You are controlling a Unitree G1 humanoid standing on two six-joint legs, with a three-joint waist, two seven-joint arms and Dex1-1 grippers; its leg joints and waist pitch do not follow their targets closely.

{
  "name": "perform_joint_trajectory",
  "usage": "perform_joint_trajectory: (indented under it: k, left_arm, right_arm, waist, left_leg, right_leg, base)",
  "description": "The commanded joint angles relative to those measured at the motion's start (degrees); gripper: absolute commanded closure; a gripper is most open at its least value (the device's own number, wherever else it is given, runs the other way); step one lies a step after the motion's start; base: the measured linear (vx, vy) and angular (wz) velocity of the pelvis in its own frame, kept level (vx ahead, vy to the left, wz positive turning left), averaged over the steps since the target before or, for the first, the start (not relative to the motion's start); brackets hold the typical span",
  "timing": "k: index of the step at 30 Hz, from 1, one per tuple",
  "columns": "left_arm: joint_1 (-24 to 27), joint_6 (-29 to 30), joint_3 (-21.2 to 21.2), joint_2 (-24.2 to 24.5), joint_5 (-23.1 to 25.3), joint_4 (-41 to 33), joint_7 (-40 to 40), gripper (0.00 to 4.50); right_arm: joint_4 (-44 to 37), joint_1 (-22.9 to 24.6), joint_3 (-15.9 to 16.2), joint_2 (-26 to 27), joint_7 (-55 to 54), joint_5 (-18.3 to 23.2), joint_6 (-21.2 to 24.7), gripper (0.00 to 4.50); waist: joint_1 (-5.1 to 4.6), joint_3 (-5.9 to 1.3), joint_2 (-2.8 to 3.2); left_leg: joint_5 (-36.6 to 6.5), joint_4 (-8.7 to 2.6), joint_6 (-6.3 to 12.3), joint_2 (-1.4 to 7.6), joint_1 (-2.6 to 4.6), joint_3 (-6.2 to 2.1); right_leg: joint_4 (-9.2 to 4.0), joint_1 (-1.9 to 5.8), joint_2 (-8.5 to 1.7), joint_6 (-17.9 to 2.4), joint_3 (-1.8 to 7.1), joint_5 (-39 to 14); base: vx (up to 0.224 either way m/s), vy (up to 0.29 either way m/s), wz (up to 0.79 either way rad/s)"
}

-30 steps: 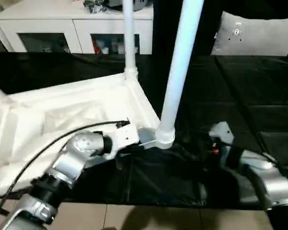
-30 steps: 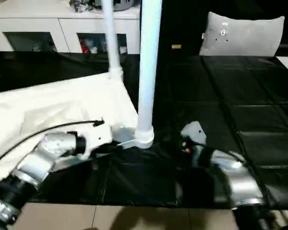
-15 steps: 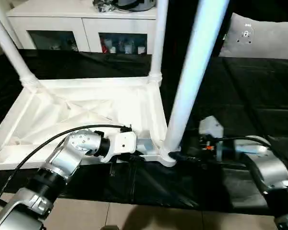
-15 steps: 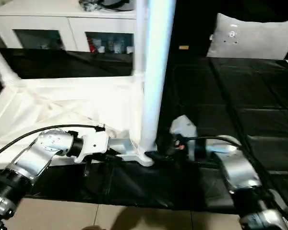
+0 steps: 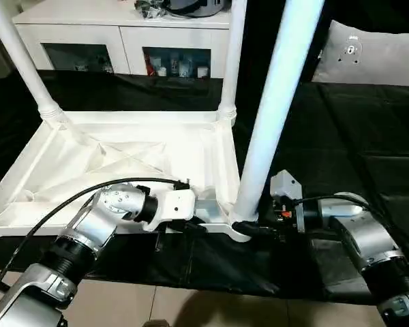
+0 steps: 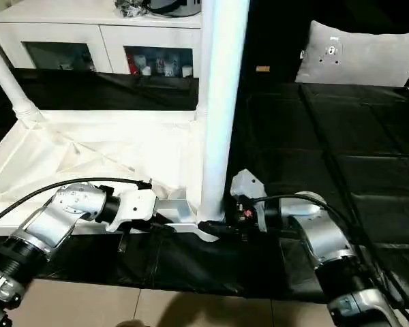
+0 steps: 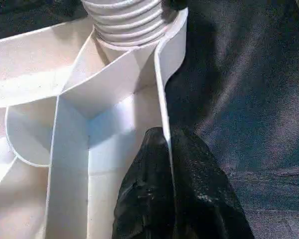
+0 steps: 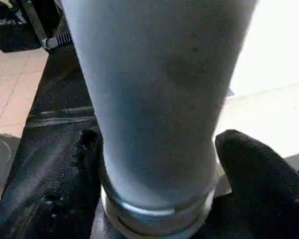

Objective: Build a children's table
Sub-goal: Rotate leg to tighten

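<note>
The white children's table lies upside down, its ribbed underside (image 5: 123,153) facing up. Legs stand in the far left socket (image 5: 20,58), the far right socket (image 5: 233,61) and the near right socket (image 5: 276,116). My left gripper (image 7: 170,189) is shut on the table's near rim wall (image 7: 162,94), one finger on each side, just beside the near right socket. My right gripper (image 8: 154,199) is shut on the base of the near right leg (image 8: 159,99), with black fingers (image 8: 254,184) pressed against both its sides.
The table rests on a black-covered work surface (image 5: 368,136) whose front edge meets a tiled floor (image 5: 204,306). A white cabinet with glass doors (image 5: 123,44) stands behind, and a grey cushion (image 5: 375,54) lies at the back right. A black cable (image 5: 61,208) loops over my left forearm.
The table has turned, bringing more of it into view. My right gripper has moved left to the near right leg's base and shut around it. The left gripper has kept its hold.
</note>
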Motion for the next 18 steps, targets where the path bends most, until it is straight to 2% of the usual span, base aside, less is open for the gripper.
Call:
perform_joint_trajectory:
  k: [1, 6, 7, 8, 12, 14, 15, 16, 17, 18]
  left_arm:
    - [-0.10, -1.76, -3.41, 0.15, 2.42, 0.19, -3.12, 4.50]
    - [-0.14, -1.89, -3.47, 0.18, 2.53, 0.45, -3.06, 4.50]
    - [0.21, -1.04, -3.21, 0.05, 2.22, 0.12, -2.78, 4.50]
    - [0.48, -0.24, -2.99, -0.05, 2.03, -0.20, -2.48, 4.50]
    - [2.05, 4.70, -1.81, -0.86, 1.04, -2.96, -0.27, 4.50]
    - [3.31, 9.03, -0.61, -2.59, -0.40, -5.84, 2.25, 4.50]
    - [3.37, 9.26, -0.55, -2.68, -0.46, -5.98, 2.39, 4.50]
    - [4.45, 13.80, 0.28, -4.98, -1.12, -9.05, 5.81, 4.50]
    - [4.45, 13.80, 0.28, -4.98, -1.12, -9.05, 5.81, 4.50]
    - [5.13, 17.33, 0.56, -7.25, -0.89, -11.43, 9.10, 4.50]
  right_arm:
    - [0.48, -0.74, -0.41, -0.10, -0.23, 0.44, 0.17, 1.12]
    - [0.41, -0.17, -0.54, 0.51, -0.09, 0.37, 0.23, 1.52]
    - [-0.34, 0.64, -0.38, 0.81, -0.11, 0.60, 0.53, 1.52]
    - [-0.93, 1.19, -0.31, 1.03, -0.17, 0.85, 0.86, 1.59]
    - [-3.46, 3.66, -0.26, 2.75, -2.06, 2.07, 4.31, 1.72]
    - [-3.23, 4.52, 0.12, 4.64, -6.52, 0.35, 5.19, 1.73]
    - [-3.19, 4.55, 0.13, 4.74, -6.77, 0.25, 5.20, 1.73]
    - [-1.88, 4.74, -0.18, 7.76, -12.90, -1.38, 6.18, 1.74]
    - [-1.88, 4.74, -0.18, 7.76, -12.90, -1.38, 6.18, 1.74]
    - [-0.43, 4.37, -1.48, 11.22, -18.65, -1.46, 7.27, 1.74]
  waist:
    - [-0.19, -3.43, -0.36]
    - [-0.20, -3.38, -0.27]
    - [-0.15, -3.42, -0.11]
    - [-0.16, -3.41, -0.26]
    - [-0.20, -3.33, -0.14]
    - [-0.47, -3.20, -0.08]
    - [-0.44, -3.20, -0.05]
    - [-0.72, -2.94, 0.03]
    - [-1.08, -2.67, 0.02]
    - [-1.29, -2.60, -0.04]
  left_leg:
    - [-6.01, -3.12, 4.12, 1.85, -0.65, 0.55]
    - [-6.75, -3.17, 3.74, 1.91, -0.67, 0.49]
    - [-6.59, -3.14, 3.64, 1.92, -0.68, 0.44]
    - [-6.48, -3.09, 3.65, 1.85, -0.71, 0.51]
    - [-6.65, -3.25, 3.46, 1.99, -0.73, 0.41]
    - [-7.73, -3.40, 2.85, 1.97, -0.71, 0.46]
    - [-7.83, -3.46, 2.60, 2.02, -0.67, 0.40]
    - [-9.53, -3.63, 2.32, 1.90, -0.56, 0.44]
    - [-11.20, -3.90, 1.60, 1.84, -0.54, 0.40]
    - [-12.08, -3.96, 1.19, 1.74, -0.47, 0.42]
  right_leg:
    - [-3.43, 3.30, -3.85, -12.53, 3.10, -6.03]
    - [-3.48, 3.28, -3.86, -12.25, 3.10, -6.94]
    - [-3.41, 3.29, -3.88, -12.29, 3.11, -6.76]
    - [-3.45, 3.31, -3.85, -12.25, 3.15, -6.51]
    - [-3.43, 3.33, -3.87, -12.23, 3.12, -6.80]
    - [-3.63, 3.28, -3.92, -11.98, 3.16, -8.66]
    - [-3.66, 3.29, -4.01, -11.95, 3.13, -8.89]
    - [-4.01, 3.11, -3.88, -11.50, 3.14, -11.33]
    - [-4.35, 3.09, -3.93, -10.80, 3.12, -14.47]
    - [-4.48, 3.08, -3.89, -10.20, 3.08, -16.49]
  base:
    - [0.000, 0.000, 0.00]
    - [0.000, 0.000, 0.00]
    - [0.000, 0.000, 0.00]
    - [0.000, 0.000, 0.00]
    - [0.000, 0.000, 0.00]
    - [0.000, 0.000, 0.00]
    - [0.000, 0.000, 0.00]
    - [0.000, 0.000, 0.00]
    - [0.000, 0.000, 0.00]
    - [0.000, 0.000, 0.00]
